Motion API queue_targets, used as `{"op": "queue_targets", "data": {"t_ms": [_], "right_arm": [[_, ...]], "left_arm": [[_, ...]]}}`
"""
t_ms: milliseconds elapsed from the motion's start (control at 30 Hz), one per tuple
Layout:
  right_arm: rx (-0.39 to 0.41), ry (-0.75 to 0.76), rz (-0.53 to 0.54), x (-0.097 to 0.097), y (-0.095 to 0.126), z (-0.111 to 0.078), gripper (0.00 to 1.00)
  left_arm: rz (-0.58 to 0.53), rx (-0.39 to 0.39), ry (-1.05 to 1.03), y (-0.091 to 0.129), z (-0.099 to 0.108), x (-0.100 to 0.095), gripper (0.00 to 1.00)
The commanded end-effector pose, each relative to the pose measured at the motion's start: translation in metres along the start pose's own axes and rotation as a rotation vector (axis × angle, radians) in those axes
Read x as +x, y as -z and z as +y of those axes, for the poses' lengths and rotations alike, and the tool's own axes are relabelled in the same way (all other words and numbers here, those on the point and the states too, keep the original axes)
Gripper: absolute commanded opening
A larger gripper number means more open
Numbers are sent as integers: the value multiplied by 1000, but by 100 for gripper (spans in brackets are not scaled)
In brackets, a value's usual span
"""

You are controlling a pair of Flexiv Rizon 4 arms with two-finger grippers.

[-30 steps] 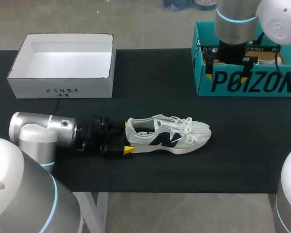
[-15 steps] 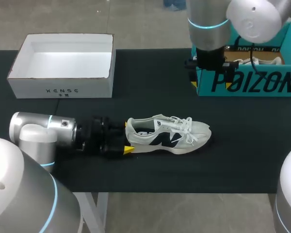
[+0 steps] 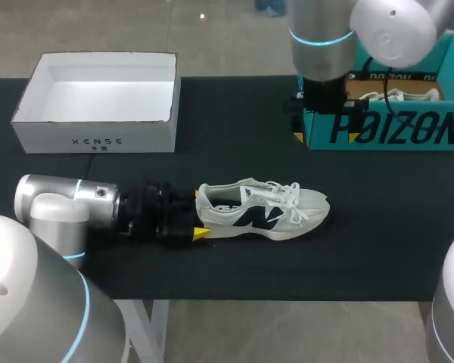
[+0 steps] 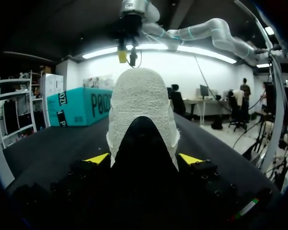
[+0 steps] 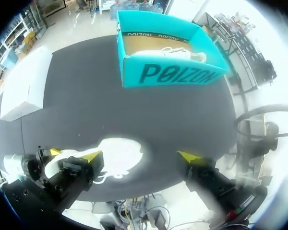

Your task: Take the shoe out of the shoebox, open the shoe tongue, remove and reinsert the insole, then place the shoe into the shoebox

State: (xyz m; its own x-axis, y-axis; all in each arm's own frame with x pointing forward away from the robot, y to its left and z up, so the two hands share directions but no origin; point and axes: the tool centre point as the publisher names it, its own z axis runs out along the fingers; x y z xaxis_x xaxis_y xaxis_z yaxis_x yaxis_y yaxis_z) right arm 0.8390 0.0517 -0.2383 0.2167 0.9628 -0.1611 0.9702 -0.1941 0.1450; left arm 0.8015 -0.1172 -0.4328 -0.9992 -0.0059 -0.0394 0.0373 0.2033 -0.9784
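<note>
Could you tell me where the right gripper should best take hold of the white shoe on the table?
Probably the tongue, from above: the shoe stands sole-down, laces up, toe toward my right, and the left gripper holds the heel. The right gripper is open.

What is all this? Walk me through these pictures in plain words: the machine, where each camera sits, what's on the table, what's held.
It is a robot with two arms at a black table. One picture looks down from above and behind; the other two come from cameras on the wrists. On the table lie a white shoe, an open white box and a teal shoebox with a second shoe inside. The left gripper clamps the shoe's heel. The right gripper hangs open above the table, holding nothing.
</note>
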Motion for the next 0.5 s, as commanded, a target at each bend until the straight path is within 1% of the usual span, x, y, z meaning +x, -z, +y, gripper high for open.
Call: {"op": "queue_targets", "data": {"t_ms": [33,133,267,300,333,500], "right_arm": [[7,6,19,8,4,-18,100],[16,18,31,15,8,-33,100],[31,25,35,30,9,-51,100],[48,20,21,35,8,-55,100],[52,19,36,39,8,-59,100],[61,28,39,60,5,-76,100]], "left_arm": [[2,0,1,-2,1,0,0],[2,0,1,-2,1,0,0],[2,0,1,-2,1,0,0],[2,0,1,-2,1,0,0],[2,0,1,-2,1,0,0],[2,0,1,-2,1,0,0]]}}
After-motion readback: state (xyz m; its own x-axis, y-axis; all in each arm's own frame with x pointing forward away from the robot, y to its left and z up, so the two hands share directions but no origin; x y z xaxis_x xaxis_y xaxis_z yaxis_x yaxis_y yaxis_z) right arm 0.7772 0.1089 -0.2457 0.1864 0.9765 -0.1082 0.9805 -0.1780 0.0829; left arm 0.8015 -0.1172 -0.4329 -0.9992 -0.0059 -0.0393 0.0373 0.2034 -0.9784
